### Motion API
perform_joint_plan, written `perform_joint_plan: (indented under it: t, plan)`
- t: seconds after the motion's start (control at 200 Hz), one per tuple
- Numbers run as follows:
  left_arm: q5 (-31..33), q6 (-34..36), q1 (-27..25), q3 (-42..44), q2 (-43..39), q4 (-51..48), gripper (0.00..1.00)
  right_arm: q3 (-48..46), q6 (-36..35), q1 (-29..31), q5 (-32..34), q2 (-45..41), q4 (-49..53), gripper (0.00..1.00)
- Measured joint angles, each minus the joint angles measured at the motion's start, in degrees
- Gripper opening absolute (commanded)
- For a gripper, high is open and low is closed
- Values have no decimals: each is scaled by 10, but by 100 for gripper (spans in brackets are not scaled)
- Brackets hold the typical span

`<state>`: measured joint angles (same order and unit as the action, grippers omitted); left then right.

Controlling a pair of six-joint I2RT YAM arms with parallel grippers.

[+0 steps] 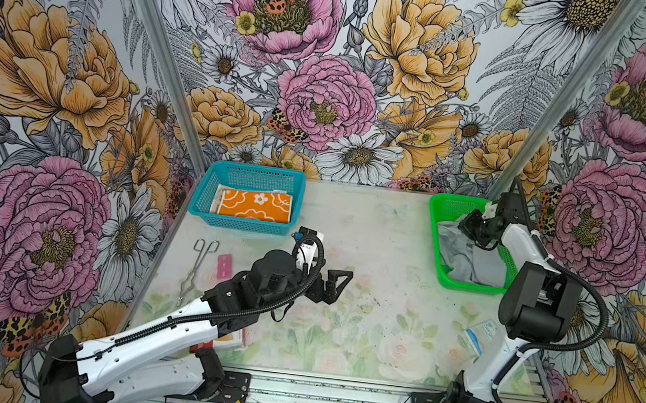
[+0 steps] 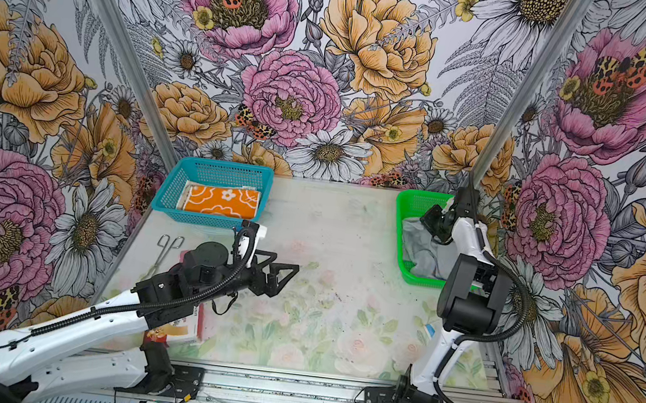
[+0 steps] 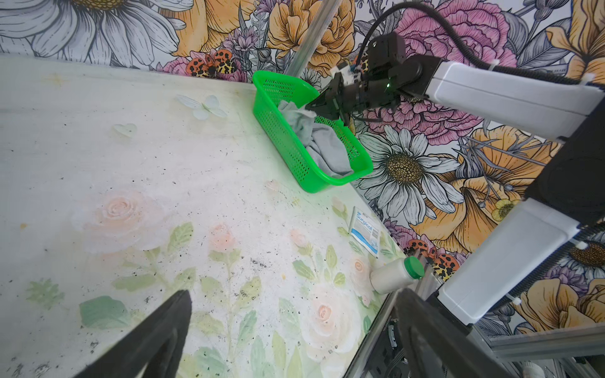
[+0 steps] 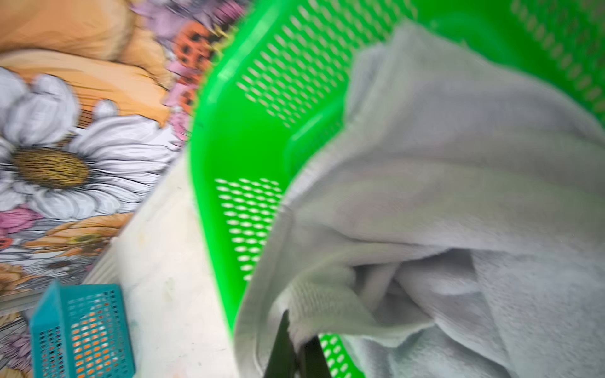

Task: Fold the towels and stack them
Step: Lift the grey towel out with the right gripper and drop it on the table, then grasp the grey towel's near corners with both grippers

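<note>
Pinching the grey towel [image 1: 469,258] in the green basket [image 1: 444,209]

The right gripper [image 3: 311,106] has its fingers closed on a fold of the crumpled cloth. The left gripper [image 2: 287,261] hovers over the table [image 1: 381,260], fingers spread wide and empty. The orange towel [image 1: 256,205] lies folded in the blue basket [image 1: 205,192], seemingly atop the cream towel [image 1: 217,199].

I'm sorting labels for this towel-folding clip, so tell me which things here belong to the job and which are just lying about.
Job: grey towel, pinched by the right claw, in the green basket; orange towel over a cream cloth in the blue basket.

Lying about: metal tongs, pink card, surgical packet, white bottle, red-and-white box.
</note>
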<state>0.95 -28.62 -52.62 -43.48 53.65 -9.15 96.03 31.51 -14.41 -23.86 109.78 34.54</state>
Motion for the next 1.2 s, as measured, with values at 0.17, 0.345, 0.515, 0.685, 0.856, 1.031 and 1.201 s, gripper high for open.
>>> perform_joint_plan:
  t: [0.17,0.345,0.515,0.685,0.856,1.031,1.201]
  plan:
    - [6,0,-2,16,-6,1,99,292,29,71,-85,13,3,0]
    - [19,-7,-5,38,-40,0,99,725,108,185,-206,140,-41,0]
    - [40,-12,-5,51,-82,-7,99,679,170,281,-303,89,-112,0]
    - [56,-13,-5,59,-101,-24,99,211,135,307,-286,-129,-137,0]
    - [59,-13,1,59,-108,-60,99,-211,103,306,-215,-268,-131,0]
    - [54,-22,12,60,-104,-106,99,-504,107,322,-149,-344,-99,0]
    - [47,-41,13,71,-67,-125,99,-649,155,353,-117,-550,-77,0]
